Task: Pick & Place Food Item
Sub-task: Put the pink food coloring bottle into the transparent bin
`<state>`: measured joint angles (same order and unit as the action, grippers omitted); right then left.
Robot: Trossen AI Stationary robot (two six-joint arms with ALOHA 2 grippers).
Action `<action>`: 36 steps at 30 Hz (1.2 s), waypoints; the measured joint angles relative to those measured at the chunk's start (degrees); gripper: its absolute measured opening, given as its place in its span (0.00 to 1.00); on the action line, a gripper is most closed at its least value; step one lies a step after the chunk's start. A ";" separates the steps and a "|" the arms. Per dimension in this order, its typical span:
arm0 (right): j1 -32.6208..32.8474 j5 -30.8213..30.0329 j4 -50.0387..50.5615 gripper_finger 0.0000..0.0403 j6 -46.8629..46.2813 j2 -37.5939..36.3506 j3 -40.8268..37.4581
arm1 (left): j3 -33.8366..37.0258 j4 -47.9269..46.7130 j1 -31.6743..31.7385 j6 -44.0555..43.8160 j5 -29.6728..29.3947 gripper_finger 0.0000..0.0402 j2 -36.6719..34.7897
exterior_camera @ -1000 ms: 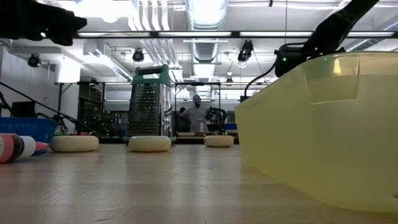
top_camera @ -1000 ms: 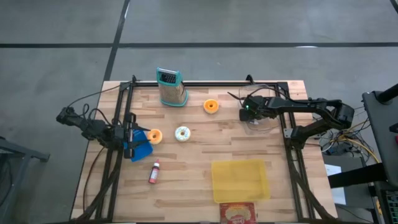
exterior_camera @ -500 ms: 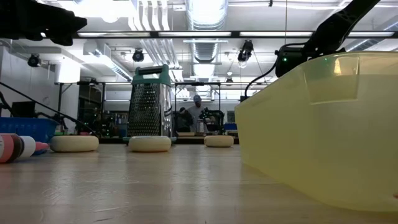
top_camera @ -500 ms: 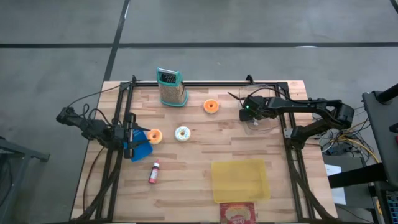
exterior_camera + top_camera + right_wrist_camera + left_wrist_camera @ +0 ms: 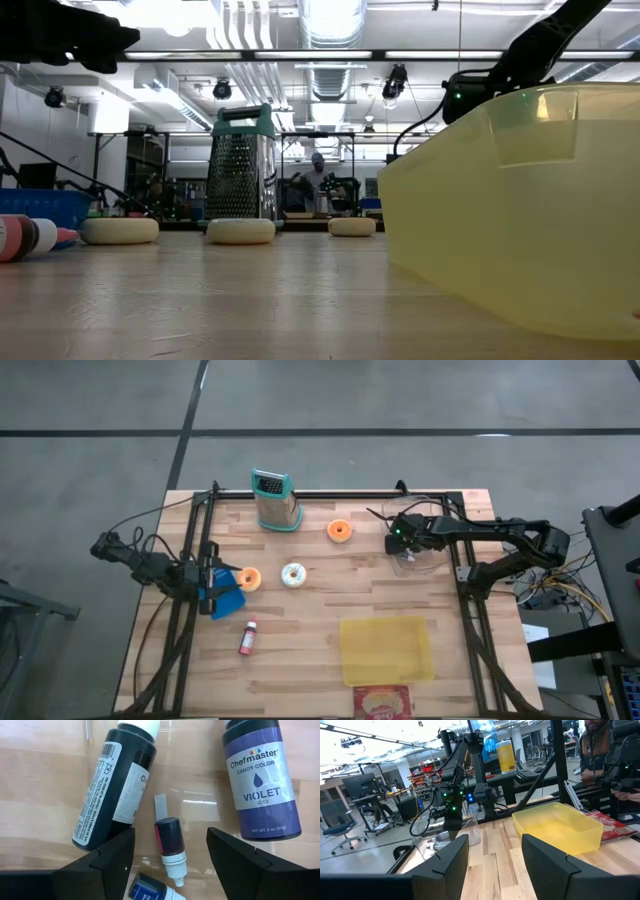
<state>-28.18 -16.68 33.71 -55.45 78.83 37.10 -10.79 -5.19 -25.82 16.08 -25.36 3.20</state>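
We see the right gripper [image 5: 170, 852] partly open, holding nothing, above a small dark dropper bottle [image 5: 169, 841] near the wooden worktop's [image 5: 310, 640] right edge; left gripper [image 5: 492, 857] parted, empty, at the left edge.

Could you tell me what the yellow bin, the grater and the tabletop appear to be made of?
The yellow bin looks like translucent plastic with a smooth, slightly glossy finish: light passes through its wall in the low view. The grater seems to be perforated metal, its face dotted with holes, with a teal cap that is probably plastic. The tabletop appears to be pale wood planks with visible grain and seams.
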 joint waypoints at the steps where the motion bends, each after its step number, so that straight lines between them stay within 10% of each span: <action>1: 0.03 0.01 -0.02 0.61 -0.01 0.00 0.00 | 0.00 -0.01 0.01 0.02 -0.01 0.47 -0.01; 36: 0.04 -0.74 -0.87 0.60 -0.05 -0.02 0.86 | 0.00 -0.01 0.02 0.01 -0.01 0.47 0.00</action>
<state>-28.14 -17.42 32.84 -55.49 78.81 37.96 -10.79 -5.20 -25.80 16.09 -25.37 3.20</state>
